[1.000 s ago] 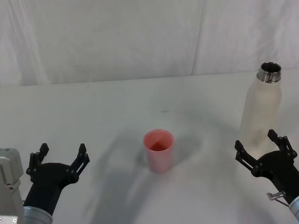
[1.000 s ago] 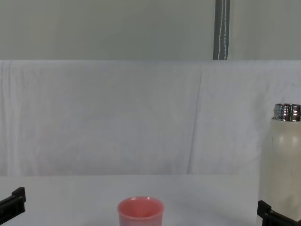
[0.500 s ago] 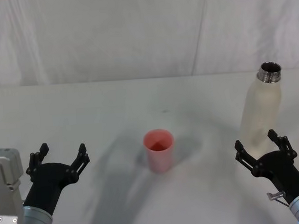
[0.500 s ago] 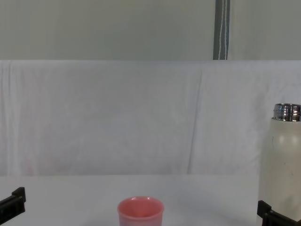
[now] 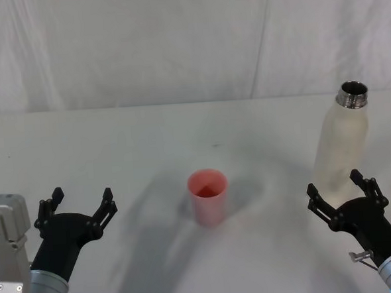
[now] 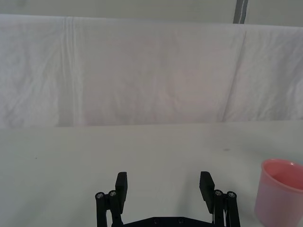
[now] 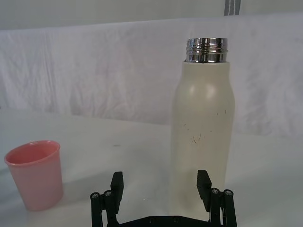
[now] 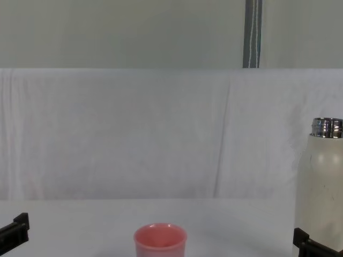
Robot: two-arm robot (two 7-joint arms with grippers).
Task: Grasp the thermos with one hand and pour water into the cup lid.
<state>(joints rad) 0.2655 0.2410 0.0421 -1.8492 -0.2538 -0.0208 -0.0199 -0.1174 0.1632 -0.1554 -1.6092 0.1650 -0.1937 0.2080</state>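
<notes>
Thermos: the thermos [image 5: 342,145] stands upright on the white table [image 5: 148,136], cream body, bare steel threaded neck, no cap on; its mouth is open to the air.
Thermos relative to right jaws: in the right wrist view the thermos [image 7: 203,127] stands straight ahead of the jaws, just beyond the fingertips and in line with the gap between them, a little toward one finger; nothing touches it.
Right gripper: the right gripper [image 5: 342,192] sits low over the table at the near right, jaws spread wide and empty; in the right wrist view the right gripper [image 7: 160,184] shows both black fingers apart with the bottle's base between and past them.
Cup lid: the cup lid [image 5: 208,197] stands upright, mouth up, near the table's middle, well apart from the thermos.
Cup lid relative to jaws: off to the inner side of each gripper, ahead of neither gap; seen at the edge of the left wrist view [image 6: 279,191] and of the right wrist view [image 7: 36,172].
Left gripper: the left gripper [image 5: 79,203] rests parked at the near left, jaws wide apart, holding nothing, bare table ahead of them.
Backdrop: a white cloth [image 8: 134,134] hangs behind the table.
</notes>
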